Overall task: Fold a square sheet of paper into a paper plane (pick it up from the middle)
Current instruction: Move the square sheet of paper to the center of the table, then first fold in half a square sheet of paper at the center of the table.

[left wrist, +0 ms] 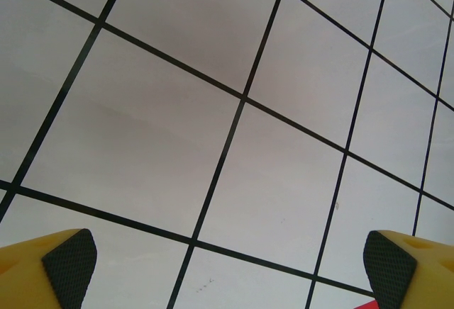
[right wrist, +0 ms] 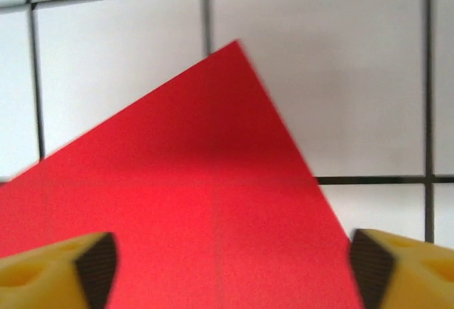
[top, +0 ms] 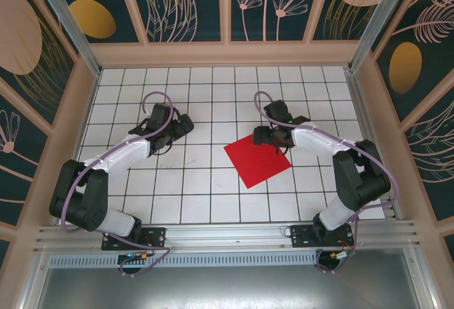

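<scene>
1. The square sheet of paper (top: 257, 164) lies flat on the surface (top: 198, 181), right of centre and closer to the right edge than the left. It sits about midway between the near and far edges.
2. The sheet is turned askew to the black grid lines (top: 213, 146), so one corner points toward the far edge and another toward the near edge. It is unfolded, with its square outline intact.
3. The right gripper (top: 266, 137) hangs over the far corner of the sheet, with its arm reaching in from the near right corner of the surface.
4. In the right wrist view the right gripper has its jaws spread wide. The dark pads (right wrist: 96, 266) sit far apart at the bottom corners, and red paper fills the space below and between them. Neither pad touches the sheet, and nothing is gripped.
5. In that view the sheet's corner points up toward bare white tiles, and its edges look slightly blurred.
6. The left gripper (top: 183, 125) sits over bare tiles left of centre, well apart from the sheet.
7. In the left wrist view the left gripper is also spread wide and empty, with only grid tiles between the pads (left wrist: 67, 266). A tiny red sliver shows at the bottom edge beside the right-hand pad.
</scene>
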Controlling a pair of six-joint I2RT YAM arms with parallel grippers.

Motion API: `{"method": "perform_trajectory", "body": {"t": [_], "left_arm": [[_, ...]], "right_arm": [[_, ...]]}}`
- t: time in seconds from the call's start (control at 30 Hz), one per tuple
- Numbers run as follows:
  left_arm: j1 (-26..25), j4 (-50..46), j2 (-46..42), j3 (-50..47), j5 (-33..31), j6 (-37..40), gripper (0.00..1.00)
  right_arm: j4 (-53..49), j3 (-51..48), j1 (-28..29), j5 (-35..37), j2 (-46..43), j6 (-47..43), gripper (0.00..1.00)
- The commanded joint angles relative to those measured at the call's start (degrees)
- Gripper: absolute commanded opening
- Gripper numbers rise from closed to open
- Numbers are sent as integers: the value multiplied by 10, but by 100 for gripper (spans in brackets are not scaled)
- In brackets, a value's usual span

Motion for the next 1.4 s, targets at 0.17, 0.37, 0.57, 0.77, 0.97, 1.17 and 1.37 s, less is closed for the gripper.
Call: {"method": "perform_trajectory", "body": {"t": [0.17, 0.37, 0.57, 0.77, 0.97, 1.17, 1.37], "left_arm": [[1, -14, 2, 9, 2, 12, 98], [1, -10, 9, 9, 6, 12, 99], [1, -6, 16, 11, 14, 12, 99], [1, -6, 14, 9, 19, 9, 99], [1, 14, 11, -3, 42, -4, 99], [1, 106, -8, -57, 101, -47, 99], [1, 191, -26, -98, 159, -71, 98]], "right_arm": [[-52, 26, 67, 6, 79, -93, 99], [-57, 26, 65, 7, 101, -94, 98], [-49, 18, 56, -18, 134, -89, 90], [-50, 15, 45, 0, 154, -75, 76], [-22, 29, 42, -84, 103, -53, 55], [160, -20, 31, -328, 15, 60, 26], [441, -113, 27, -459, -17, 237, 25]]}}
